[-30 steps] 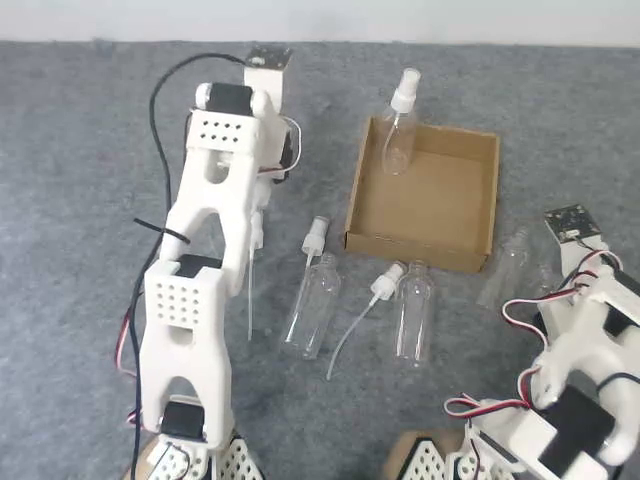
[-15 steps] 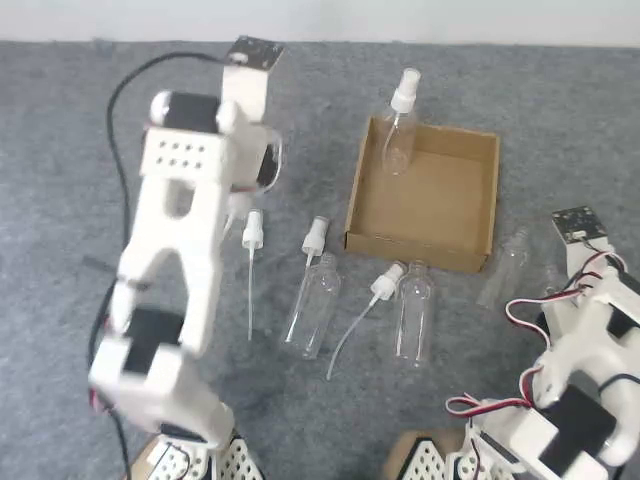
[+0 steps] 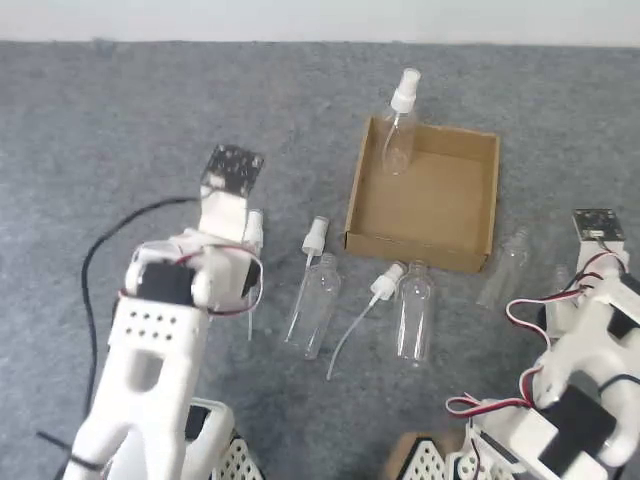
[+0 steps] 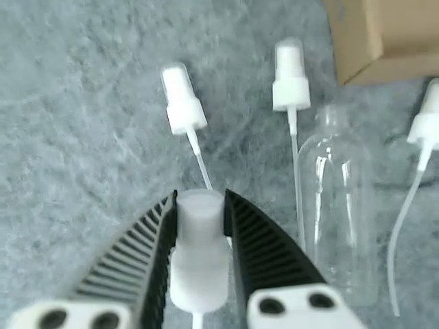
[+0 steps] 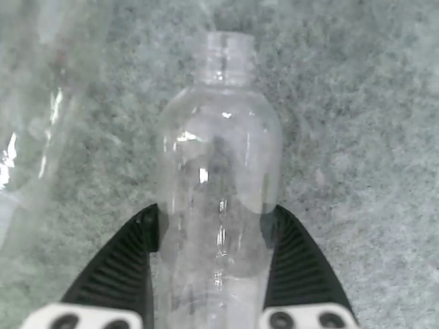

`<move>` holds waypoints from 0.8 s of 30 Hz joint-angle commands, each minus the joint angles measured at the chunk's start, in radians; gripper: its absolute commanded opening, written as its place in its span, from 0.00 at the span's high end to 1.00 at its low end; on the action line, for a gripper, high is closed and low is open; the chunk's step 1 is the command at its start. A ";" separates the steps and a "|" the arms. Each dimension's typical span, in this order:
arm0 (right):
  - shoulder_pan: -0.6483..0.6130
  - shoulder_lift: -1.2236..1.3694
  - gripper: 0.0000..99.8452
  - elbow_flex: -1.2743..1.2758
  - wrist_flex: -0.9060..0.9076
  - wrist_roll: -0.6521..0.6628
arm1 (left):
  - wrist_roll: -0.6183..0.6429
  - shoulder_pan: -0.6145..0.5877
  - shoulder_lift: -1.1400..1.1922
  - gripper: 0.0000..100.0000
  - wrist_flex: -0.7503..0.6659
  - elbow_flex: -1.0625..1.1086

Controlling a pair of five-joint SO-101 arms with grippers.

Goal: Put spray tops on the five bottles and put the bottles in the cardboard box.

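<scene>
Left arm: white printed links, standing at the near left edge, with a black cable looping off it.
Right arm: white, folded low at the near right corner.
Left gripper: black ribbed jaws closed tight on the gripped spray top, which sits between them with its cap end outward. It is lifted off the surface.
Right gripper: jaws spread to bottle width, both pressing the sides of the gripped bottle, which lies on the surface with its neck open and pointing away.
Neighbouring bottle: clear, uncapped, lying just beside the gripped bottle and near the box's right front corner.
First loose spray top: lying just beyond the left gripper, its tube running back toward the jaws.
Second loose spray top: lying with its tube alongside the left bottle, which is clear and uncapped.
Third loose spray top: lying just beside the neck of the middle bottle, its tube curving toward the arms.
Cardboard box: open, shallow, brown, beyond the loose parts.
Capped bottle: upright in the box's far left corner, spray top fitted.
Print: none can be made out on the box or the bottles.
Surface: grey, felt-like mat.
Room: pale wall along the far edge of the mat.
</scene>
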 commanded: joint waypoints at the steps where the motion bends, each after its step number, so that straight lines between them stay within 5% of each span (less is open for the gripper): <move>1: -0.002 0.016 0.90 0.002 0.025 -0.018 | -0.005 0.000 -0.086 0.98 -0.091 0.094; 7: -0.027 0.016 0.74 -0.048 0.091 -0.014 | -0.006 0.000 -0.091 0.98 -0.117 0.127; 16: -0.133 0.027 0.73 -0.371 0.366 -0.023 | -0.006 0.000 -0.087 0.98 -0.117 0.128; 24: -0.133 0.030 0.73 -0.477 0.415 -0.021 | -0.006 0.000 -0.086 0.98 -0.117 0.128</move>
